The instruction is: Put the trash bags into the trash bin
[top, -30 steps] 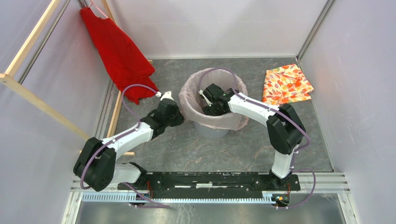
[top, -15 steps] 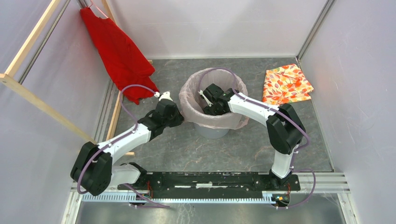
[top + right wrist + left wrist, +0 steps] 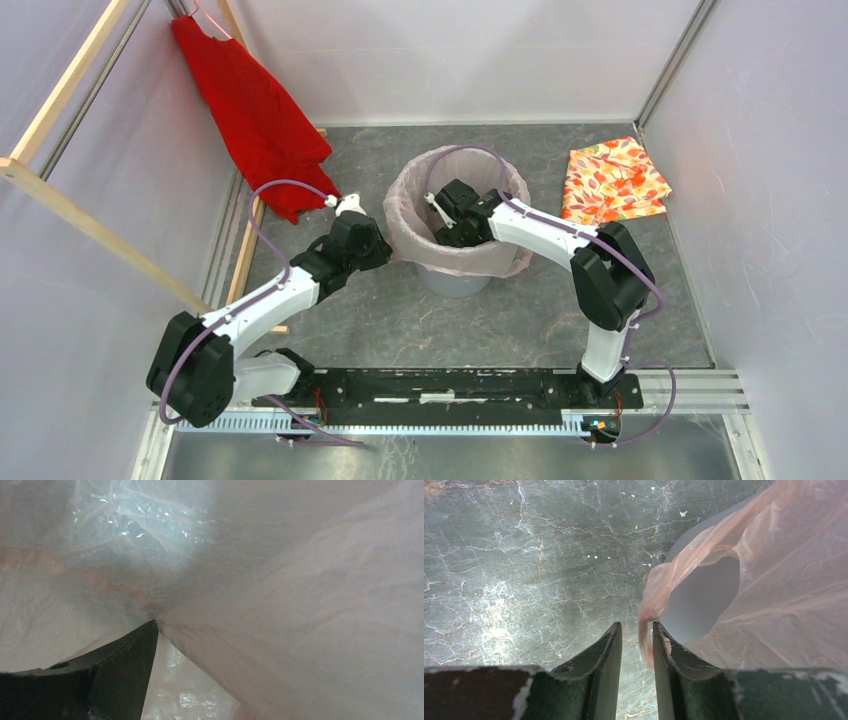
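I see the thin, pale pink plastic bag [image 3: 404, 214] lining the round grey plastic bin [image 3: 455, 281] mid-table. My left gripper [image 3: 637, 628] stands narrowly parted around the bag's left edge; my right gripper [image 3: 449, 237] is spread wide inside.

Bag [image 3: 794, 570]: thin pink plastic, crinkled, translucent.
Bin [image 3: 455, 281]: smooth grey plastic, matt.
Table [image 3: 524, 570]: grey, veined, faint sheen.
Left fingers [image 3: 601, 662]: dark, matt, chipped.
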You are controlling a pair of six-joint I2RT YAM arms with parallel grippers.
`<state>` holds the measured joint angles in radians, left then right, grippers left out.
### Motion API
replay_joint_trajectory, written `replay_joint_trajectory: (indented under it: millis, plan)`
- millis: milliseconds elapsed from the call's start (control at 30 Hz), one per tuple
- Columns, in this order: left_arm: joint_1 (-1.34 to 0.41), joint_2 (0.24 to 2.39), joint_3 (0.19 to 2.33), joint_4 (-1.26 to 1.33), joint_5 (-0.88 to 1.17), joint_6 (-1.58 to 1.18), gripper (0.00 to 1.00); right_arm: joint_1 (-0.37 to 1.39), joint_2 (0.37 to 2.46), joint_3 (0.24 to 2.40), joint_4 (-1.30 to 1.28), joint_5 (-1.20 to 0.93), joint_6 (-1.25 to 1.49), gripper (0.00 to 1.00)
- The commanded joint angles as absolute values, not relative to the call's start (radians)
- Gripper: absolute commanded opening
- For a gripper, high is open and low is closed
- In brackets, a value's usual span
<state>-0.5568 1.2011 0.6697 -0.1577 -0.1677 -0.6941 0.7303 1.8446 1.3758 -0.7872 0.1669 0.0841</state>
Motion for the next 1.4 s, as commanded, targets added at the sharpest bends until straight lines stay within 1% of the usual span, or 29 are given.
replay_joint_trajectory:
  millis: [0, 233, 433, 1133, 1367]
  plan:
    - [-0.557, 1.192, 0.723, -0.155, -0.207, -0.723, 0.35, 0.727, 1.820, 1.359, -0.807, 0.188, 0.069, 0.82]
    - [-0.558, 1.200, 0.743, -0.153, -0.197, -0.714, 0.32, 0.729, 1.830, 1.316, -0.781, 0.186, 0.076, 0.82]
    - [-0.557, 1.201, 0.743, -0.156, -0.195, -0.710, 0.31, 0.728, 1.825, 1.346, -0.793, 0.192, 0.084, 0.82]
    - [-0.557, 1.213, 0.752, -0.152, -0.178, -0.701, 0.29, 0.744, 1.771, 1.433, -0.847, 0.226, 0.113, 0.82]
    - [-0.559, 1.218, 0.762, -0.163, -0.170, -0.694, 0.29, 0.750, 1.764, 1.420, -0.839, 0.223, 0.120, 0.81]
